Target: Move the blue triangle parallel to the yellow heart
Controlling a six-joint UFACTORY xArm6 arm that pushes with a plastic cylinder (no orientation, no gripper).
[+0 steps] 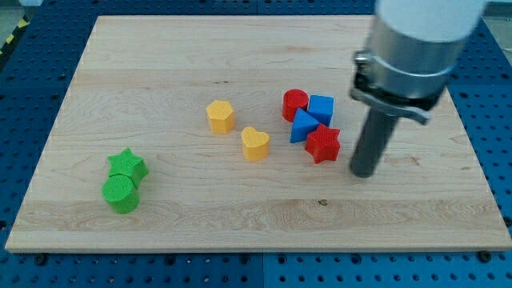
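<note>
The blue triangle [302, 126] lies right of the board's middle, wedged between a red cylinder [294, 104], a blue cube [322, 108] and a red star [323, 144]. The yellow heart [255, 143] sits a short way to the triangle's left and slightly lower. My tip [364, 171] rests on the board to the right of the red star, a small gap apart from it, lower than the triangle.
A yellow hexagon-like block [220, 116] lies up and left of the heart. A green star [128, 166] and a green cylinder [121, 194] touch each other at the view's lower left. The wooden board [256, 232] sits on a blue perforated table.
</note>
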